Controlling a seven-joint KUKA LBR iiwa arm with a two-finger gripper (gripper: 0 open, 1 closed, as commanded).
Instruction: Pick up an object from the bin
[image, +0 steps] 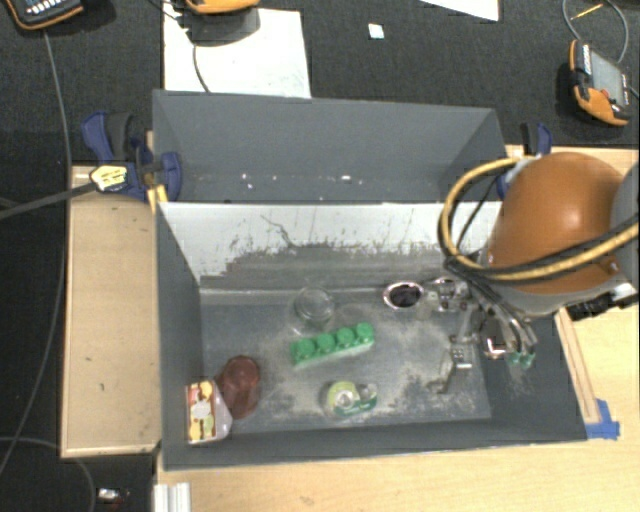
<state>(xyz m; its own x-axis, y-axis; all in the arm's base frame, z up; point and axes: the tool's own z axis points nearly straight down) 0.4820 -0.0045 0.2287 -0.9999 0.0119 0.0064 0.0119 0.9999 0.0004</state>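
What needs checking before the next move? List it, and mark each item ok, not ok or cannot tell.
1. Gripper inside the grey metal bin, over the right side of its floor: ok.
2. Gripper carrying a thing: cannot tell.
3. Small dark ring lying alone near the back wall: ok.
4. Green studded plastic block lying free at mid-floor: ok.
5. Green-and-white tape roll clear of its neighbours: ok.

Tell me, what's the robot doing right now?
Gripper low at right of bin, over bare floor. Nearest: dark ring, green-white roll. Nothing in the way.
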